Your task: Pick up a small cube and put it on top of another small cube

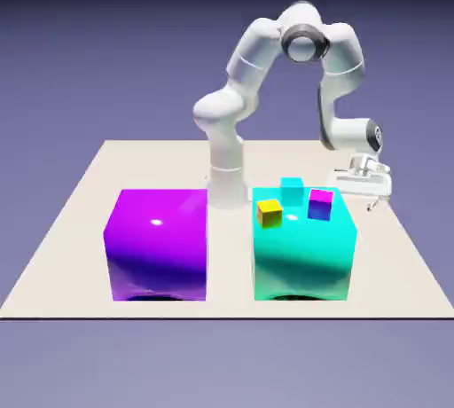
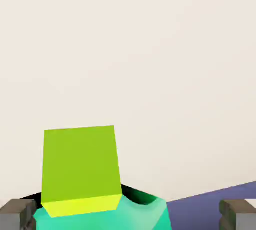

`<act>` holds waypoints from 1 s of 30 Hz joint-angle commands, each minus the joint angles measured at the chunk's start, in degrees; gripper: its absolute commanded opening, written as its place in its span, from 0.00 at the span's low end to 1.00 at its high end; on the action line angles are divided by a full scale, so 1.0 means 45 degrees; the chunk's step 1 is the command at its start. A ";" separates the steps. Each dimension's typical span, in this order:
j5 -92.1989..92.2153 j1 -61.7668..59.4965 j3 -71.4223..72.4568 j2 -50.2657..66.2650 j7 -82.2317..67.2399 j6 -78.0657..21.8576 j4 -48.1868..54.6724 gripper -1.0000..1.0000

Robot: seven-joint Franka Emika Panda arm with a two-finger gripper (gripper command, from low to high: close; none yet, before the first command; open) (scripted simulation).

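Our white arm's tool (image 1: 368,192), fingers spread wide and empty, hangs just beyond the big glossy cyan block (image 1: 305,251) at the exterior view's right. The tiny lime-green cube (image 2: 80,169) sits by that block on the beige desk (image 1: 80,220). We judge it light, rigid; grip opposite flat faces. The block's wall crowds one side.

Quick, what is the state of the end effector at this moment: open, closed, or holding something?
End effector: open and holding nothing; the lime-green cube shows between its fingertips but is not gripped.
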 commanded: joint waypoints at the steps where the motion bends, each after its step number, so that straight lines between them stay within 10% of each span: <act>1: 0.0171 0.0023 -0.0098 0.0135 -0.0125 -0.0283 0.0089 0.50; 5: -0.1361 -0.0462 -0.1131 0.1107 0.0511 0.0565 -0.0086 0.50; 6: -0.1361 -0.0462 -0.1131 0.1107 0.0511 0.0565 -0.0086 0.00; 30: 0.4495 -0.7937 0.0846 -0.7791 -0.5995 -0.1837 0.1021 0.00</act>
